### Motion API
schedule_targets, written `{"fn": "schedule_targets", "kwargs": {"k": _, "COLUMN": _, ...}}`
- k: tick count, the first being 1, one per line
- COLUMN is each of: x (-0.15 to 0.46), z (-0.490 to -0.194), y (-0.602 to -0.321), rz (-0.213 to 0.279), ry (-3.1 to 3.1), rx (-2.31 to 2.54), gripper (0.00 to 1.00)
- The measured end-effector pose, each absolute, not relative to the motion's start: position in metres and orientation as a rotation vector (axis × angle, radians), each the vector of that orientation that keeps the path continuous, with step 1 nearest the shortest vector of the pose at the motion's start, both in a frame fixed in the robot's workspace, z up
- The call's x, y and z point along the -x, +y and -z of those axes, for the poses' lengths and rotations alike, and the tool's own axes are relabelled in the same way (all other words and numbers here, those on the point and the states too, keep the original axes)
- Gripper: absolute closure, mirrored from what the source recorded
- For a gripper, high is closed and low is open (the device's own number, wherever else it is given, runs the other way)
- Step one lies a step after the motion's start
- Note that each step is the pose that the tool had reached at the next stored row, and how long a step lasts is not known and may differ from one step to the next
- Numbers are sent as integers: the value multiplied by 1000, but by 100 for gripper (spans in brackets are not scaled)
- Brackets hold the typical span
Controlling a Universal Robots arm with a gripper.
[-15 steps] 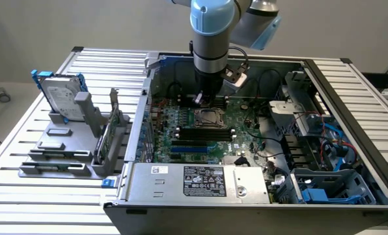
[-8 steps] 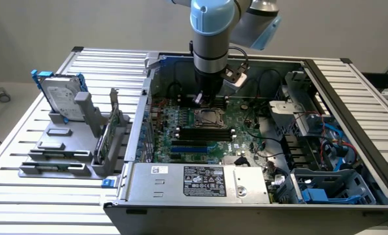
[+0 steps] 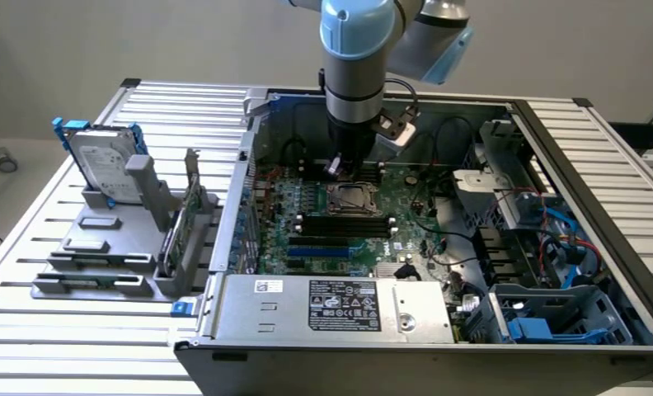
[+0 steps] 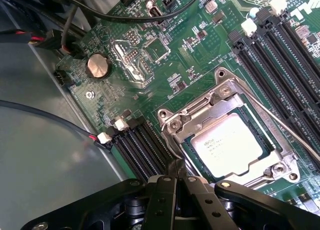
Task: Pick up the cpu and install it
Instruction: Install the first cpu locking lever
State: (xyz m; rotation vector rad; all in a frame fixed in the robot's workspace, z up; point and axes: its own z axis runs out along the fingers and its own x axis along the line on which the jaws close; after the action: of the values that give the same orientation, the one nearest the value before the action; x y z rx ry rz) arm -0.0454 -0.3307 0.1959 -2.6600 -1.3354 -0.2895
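Resting in its socket [image 4: 218, 101]: chip [image 4: 232, 145], judged already seated (installing step near its end); claw [image 4: 176, 169] clenched on nothing, held beside the socket's edge.

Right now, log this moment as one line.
gripper: shut, nothing held | cpu: sitting in socket frame | position: gripper beside socket frame, above motherboard

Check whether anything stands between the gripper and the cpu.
Nothing visible does. The cpu lies in its socket, metal frame around it, top bare. The shut gripper hangs just beside the socket's edge.
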Motion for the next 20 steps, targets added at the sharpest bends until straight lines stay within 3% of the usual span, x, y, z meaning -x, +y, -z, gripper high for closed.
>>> {"fn": "schedule_targets", "kwargs": {"k": 20, "x": 45, "z": -196, "y": -329, "rz": 296, "ry": -1337, "rx": 2661, "gripper": 89}}
